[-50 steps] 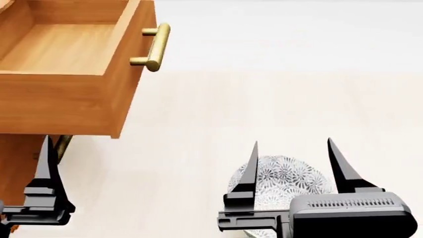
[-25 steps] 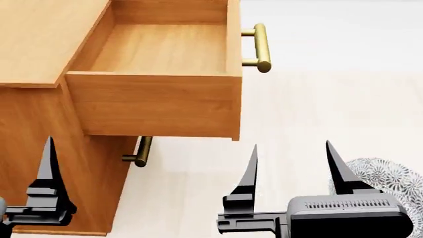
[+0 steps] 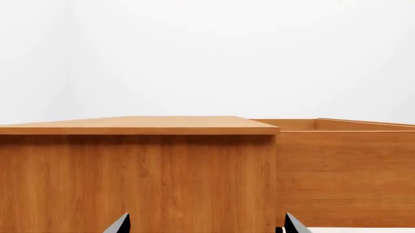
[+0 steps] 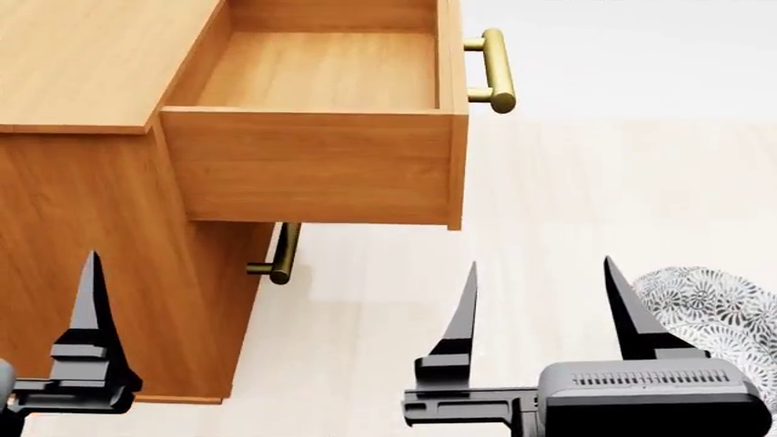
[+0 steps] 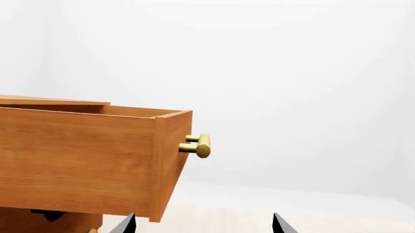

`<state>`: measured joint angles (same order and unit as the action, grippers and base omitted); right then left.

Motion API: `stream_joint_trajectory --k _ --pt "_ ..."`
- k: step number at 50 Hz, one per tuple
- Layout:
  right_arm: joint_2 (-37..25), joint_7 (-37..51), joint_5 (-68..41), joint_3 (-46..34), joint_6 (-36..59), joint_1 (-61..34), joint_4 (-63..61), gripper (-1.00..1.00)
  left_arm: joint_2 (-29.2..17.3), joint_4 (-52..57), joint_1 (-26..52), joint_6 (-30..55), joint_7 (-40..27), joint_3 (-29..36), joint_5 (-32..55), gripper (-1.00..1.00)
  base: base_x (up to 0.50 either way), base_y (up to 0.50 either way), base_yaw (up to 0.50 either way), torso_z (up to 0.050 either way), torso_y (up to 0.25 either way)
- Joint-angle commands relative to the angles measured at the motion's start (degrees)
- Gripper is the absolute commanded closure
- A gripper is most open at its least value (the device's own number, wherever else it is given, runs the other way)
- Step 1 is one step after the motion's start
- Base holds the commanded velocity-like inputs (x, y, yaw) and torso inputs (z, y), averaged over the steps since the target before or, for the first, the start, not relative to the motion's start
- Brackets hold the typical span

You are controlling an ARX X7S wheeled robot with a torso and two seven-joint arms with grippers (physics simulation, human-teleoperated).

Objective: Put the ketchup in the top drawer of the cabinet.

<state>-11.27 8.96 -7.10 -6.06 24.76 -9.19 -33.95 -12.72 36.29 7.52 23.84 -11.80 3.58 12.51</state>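
Observation:
The ketchup is out of view in every frame. The cabinet (image 4: 85,237) fills the left of the head view, and its top drawer (image 4: 318,164) is pulled out and shows an empty inside. The drawer's brass handle (image 4: 493,71) points right. My right gripper (image 4: 540,269) stands open and empty, low and in front of the drawer, which also shows in the right wrist view as the top drawer (image 5: 84,160). My left gripper (image 3: 205,224) is open and empty, facing the cabinet's side (image 3: 136,179). One left finger (image 4: 87,309) shows in the head view.
A grey-white floral bowl (image 4: 716,314) sits on the pale floor at the right edge, just beyond my right gripper. The lower drawer's brass handle (image 4: 282,257) sticks out under the open drawer. Pale floor (image 4: 570,191) stretches to the right of the cabinet.
The head view has swung left: the cabinet and open drawer slid toward the centre, and the bowl went from under my right gripper to the right edge. Both grippers stay open.

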Motion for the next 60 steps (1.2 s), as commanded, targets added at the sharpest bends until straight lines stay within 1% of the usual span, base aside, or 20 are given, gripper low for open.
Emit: stream_joint_trajectory --k 1,4,19,22,24,27,30,31,34,38,40,41,42,43,53,60 --pt "-0.3 0.5 -0.6 0.0 -0.2 -0.1 0.3 -1.0 -0.5 -0.2 0.1 -0.1 -0.6 0.4 0.5 -1.0 0.0 0.0 0.0 0.0 0.0" --pt "-0.2 0.3 -1.4 0.4 -0.9 0.1 0.9 -1.0 -0.6 -0.6 0.1 -0.4 -0.7 0.6 0.5 -1.0 0.0 -0.28 0.0 0.0 0.0" --pt "-0.9 1.0 -1.2 -0.1 -0.9 -0.2 1.1 -1.0 -1.1 -1.1 0.5 -0.6 -1.3 1.1 0.8 -1.0 0.0 0.0 0.0 0.0 0.0" --pt "-2.5 -0.1 -2.9 1.6 -0.4 0.1 -1.3 -1.0 -1.2 -1.7 0.9 -0.7 -1.4 1.1 0.8 -1.0 0.0 0.0 0.0 0.0 0.0" --pt "-3.2 -1.9 -6.0 3.1 0.2 0.4 -1.9 -1.0 -1.2 -2.0 1.0 -0.8 -1.4 1.1 0.9 -1.0 0.0 0.0 0.0 0.0 0.0" --pt "-7.0 -2.7 -5.4 4.6 2.4 2.1 -4.1 -1.0 -1.2 -2.8 0.8 -1.7 -1.1 1.3 0.9 -1.0 0.0 0.0 0.0 0.0 0.0" --pt "-9.5 -3.3 -7.0 8.5 3.4 4.7 -7.2 -1.0 -1.0 -3.8 1.2 -2.1 -1.0 1.5 1.1 -1.0 0.0 0.0 0.0 0.0 0.0" --pt "-10.3 -3.6 -8.6 11.0 4.3 6.0 -8.6 -1.0 -0.8 -4.2 1.2 -2.3 -1.0 1.7 1.1 -1.0 0.0 0.0 0.0 0.0 0.0" --pt "-11.4 -3.9 -11.1 15.4 4.8 8.0 -10.8 -1.0 -0.6 -4.8 1.5 -2.6 -0.8 2.0 1.4 -1.0 0.0 0.0 0.0 0.0 0.0" --pt "-12.6 -3.9 -12.2 18.0 6.1 8.7 -11.6 -1.0 -0.7 -4.7 1.6 -2.5 -0.9 2.1 1.5 -1.0 0.0 0.0 0.0 0.0 0.0" --pt "-13.5 -4.7 -14.1 20.9 6.3 9.1 -11.6 -1.0 -0.9 -4.1 1.4 -2.2 -1.0 2.0 1.7 -1.0 0.0 0.0 0.0 0.0 0.0" --pt "-13.9 -4.8 -14.7 22.2 6.8 9.1 -11.3 -1.0 -1.0 -3.8 1.2 -2.2 -1.2 2.0 1.7 -1.0 0.0 0.0 0.0 0.0 0.0" --pt "-17.2 -13.4 -21.6 30.8 -1.8 7.7 -2.7 -1.0 -0.6 -4.0 0.3 -2.4 -1.8 1.9 1.5 -1.0 0.0 0.0 0.0 0.0 0.0" --pt "-17.2 -17.6 -21.3 32.9 -3.9 7.8 4.5 -1.0 -0.6 -4.0 0.3 -2.4 -1.9 1.9 1.5 -1.0 0.0 0.0 0.0 0.0 0.0" --pt "-18.9 -19.5 -21.0 32.2 -4.0 7.1 7.8 -1.0 -0.7 -4.7 0.3 -2.9 -2.4 2.2 1.6 -1.0 0.0 0.0 0.0 0.0 0.0" --pt "-18.9 -20.3 -20.2 33.7 -5.9 8.2 10.9 -1.0 -0.8 -4.8 0.5 -2.8 -2.9 2.4 1.6 -1.0 0.0 0.0 0.0 0.0 0.0"
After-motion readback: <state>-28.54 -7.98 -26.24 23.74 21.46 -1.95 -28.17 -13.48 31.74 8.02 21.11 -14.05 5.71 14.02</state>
